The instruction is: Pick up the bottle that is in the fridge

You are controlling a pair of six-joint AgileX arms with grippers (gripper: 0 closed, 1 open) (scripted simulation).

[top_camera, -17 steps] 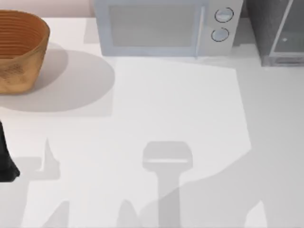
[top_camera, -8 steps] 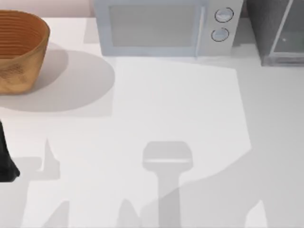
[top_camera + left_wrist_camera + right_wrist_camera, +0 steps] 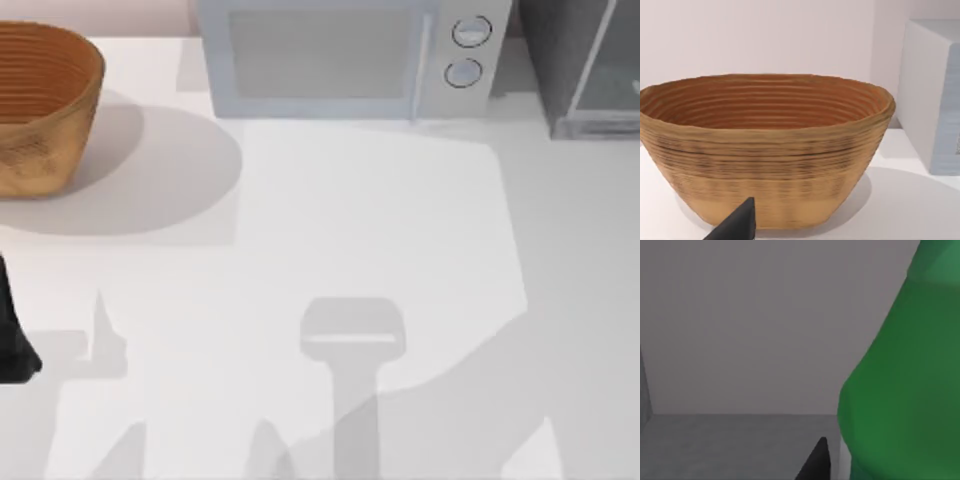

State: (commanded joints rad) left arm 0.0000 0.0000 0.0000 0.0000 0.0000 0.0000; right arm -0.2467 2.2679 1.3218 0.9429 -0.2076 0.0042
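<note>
The green bottle [image 3: 900, 390] stands inside the fridge [image 3: 585, 70], seen close up in the right wrist view against a plain grey inner wall and grey floor. One dark fingertip of the right pincer [image 3: 815, 462] sits just beside the bottle's body; whether that pincer is apart or together cannot be told. In the top view the fridge sits at the far right corner of the white surface [image 3: 380, 230], next to a light grey microwave [image 3: 345, 60]. A woven basket [image 3: 40, 105] sits at far left, nothing visible inside. The left pincer [image 3: 737, 225] hangs near the basket's outer wall, its state unclear.
</note>
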